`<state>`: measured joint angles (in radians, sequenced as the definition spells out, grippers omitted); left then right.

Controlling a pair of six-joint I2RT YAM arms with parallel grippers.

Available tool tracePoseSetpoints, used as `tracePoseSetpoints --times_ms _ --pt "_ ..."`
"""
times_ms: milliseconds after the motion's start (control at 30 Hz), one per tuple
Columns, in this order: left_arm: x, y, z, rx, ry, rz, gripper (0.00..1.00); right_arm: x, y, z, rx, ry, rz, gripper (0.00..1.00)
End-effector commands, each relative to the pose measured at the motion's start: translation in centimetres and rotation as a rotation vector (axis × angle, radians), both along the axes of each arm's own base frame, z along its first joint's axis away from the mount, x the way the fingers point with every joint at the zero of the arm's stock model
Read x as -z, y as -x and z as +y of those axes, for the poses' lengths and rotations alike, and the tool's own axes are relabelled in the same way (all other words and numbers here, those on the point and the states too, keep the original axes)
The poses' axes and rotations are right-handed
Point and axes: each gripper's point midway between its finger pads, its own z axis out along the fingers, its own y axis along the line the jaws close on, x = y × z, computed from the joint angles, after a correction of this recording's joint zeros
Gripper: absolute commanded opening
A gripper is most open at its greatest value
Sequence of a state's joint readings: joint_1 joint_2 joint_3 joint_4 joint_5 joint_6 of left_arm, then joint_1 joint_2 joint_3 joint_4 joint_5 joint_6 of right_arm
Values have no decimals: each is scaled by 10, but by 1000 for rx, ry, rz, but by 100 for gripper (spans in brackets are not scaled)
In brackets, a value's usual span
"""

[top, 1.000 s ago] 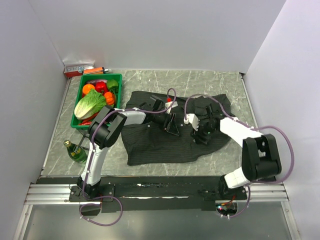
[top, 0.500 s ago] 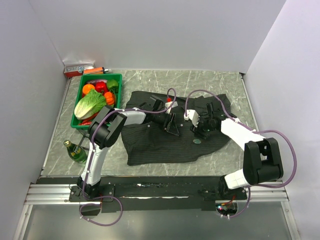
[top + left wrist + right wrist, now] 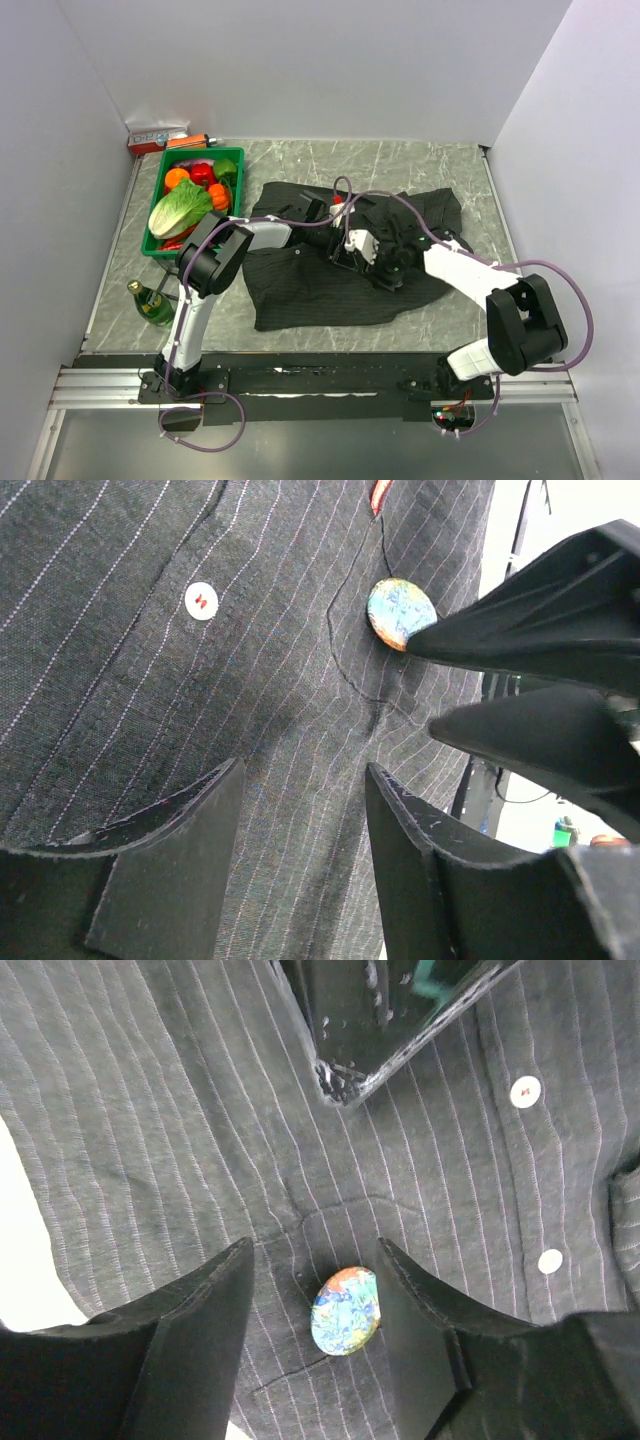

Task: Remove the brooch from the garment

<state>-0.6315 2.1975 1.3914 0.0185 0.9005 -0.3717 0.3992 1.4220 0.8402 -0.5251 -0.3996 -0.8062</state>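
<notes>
The garment [image 3: 310,295] is a dark pinstriped shirt spread over the table's middle. The brooch [image 3: 345,1310] is a small oval disc, blue-green with an orange edge, pinned to the cloth. My right gripper [image 3: 318,1250] is open and straddles the brooch, whose edge lies close against the right finger. In the left wrist view the brooch [image 3: 400,613] sits at the right gripper's [image 3: 430,680] upper fingertip. My left gripper [image 3: 305,770] is open just beside it, low over bare cloth [image 3: 250,680], holding nothing. From above, both grippers [image 3: 345,252] [image 3: 380,265] meet mid-shirt and hide the brooch.
A green basket [image 3: 237,156] of vegetables stands at the back left, with a red box [image 3: 157,138] behind it. A green bottle [image 3: 150,303] lies near the left arm. Pale shirt buttons [image 3: 525,1091] [image 3: 201,600] lie near the brooch.
My right gripper has swung left across the shirt to the left gripper and now straddles the brooch, which lay uncovered half a second ago. The left arm has not moved.
</notes>
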Motion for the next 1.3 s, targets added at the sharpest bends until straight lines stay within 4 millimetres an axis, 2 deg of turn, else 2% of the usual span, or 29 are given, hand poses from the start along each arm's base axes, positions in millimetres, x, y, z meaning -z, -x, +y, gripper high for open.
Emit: tracePoseSetpoints --times_ms 0,167,367,467,500,600,767,800,867,967,1133,1200,1267 --pt "-15 -5 1 -42 16 11 57 13 -15 -17 79 140 -84 56" --pt "-14 -6 1 -47 17 20 57 20 -26 -36 133 259 -127 53" --pt "-13 -7 0 -45 16 14 57 23 -29 -42 156 319 -117 51" --pt "-14 -7 0 -44 17 11 57 15 -35 -49 200 364 -151 46" --pt "-13 -7 1 -47 15 14 57 11 -38 -52 228 378 -166 39" --pt "-20 -8 0 -48 27 5 57 4 -38 -55 274 392 -156 30" --pt "-30 -9 -2 -45 46 -7 57 1 -35 -64 307 468 -128 26" --pt "-30 -9 -2 -46 47 -5 57 0 -37 -63 325 472 -118 26" --pt "-32 -9 -3 -43 54 -9 57 10 -25 -68 320 521 -38 29" --pt "-33 -8 -3 -39 58 -9 57 18 -17 -64 347 521 46 32" --pt "-38 -5 1 -32 59 -36 57 -1 -13 -48 385 398 60 37" --pt "-41 0 3 -20 68 -48 57 -4 2 -44 340 339 77 40" --pt "-44 1 5 -10 76 -78 56 -6 5 -39 288 275 34 41"
